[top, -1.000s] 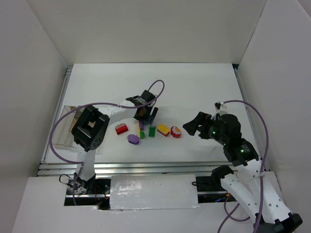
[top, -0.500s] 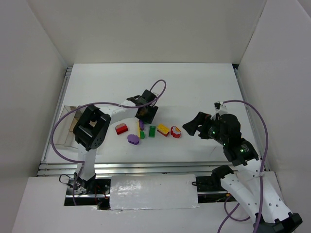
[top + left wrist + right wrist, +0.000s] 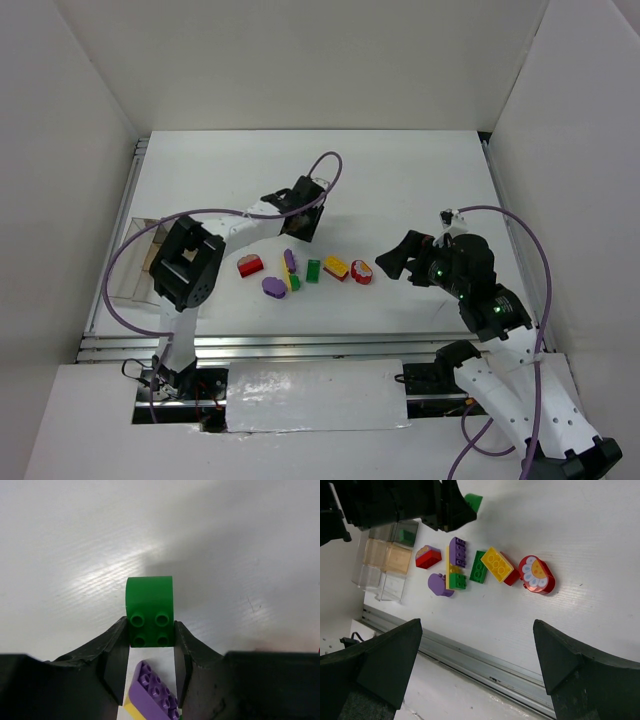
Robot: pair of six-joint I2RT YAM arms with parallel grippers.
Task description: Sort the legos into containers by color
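Left fingers (image 3: 115, 652) just pinched the green lego (image 3: 150, 611) and lifted it away from the pile (image 3: 300, 270). Probably headed for the containers (image 3: 384, 565) next. Right fingers (image 3: 570, 665) hang spread wide.

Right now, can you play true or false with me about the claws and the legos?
1. The left claw is pinching a green lego. True.
2. Of the legos in the row, the red flower lego lies nearest the right claw. True.
3. The right claw is holding the red flower lego. False: that claw is wide open and empty, and the flower lego lies on the table.
4. Every lego is already in the containers. False: the purple lego and several others lie on the table.
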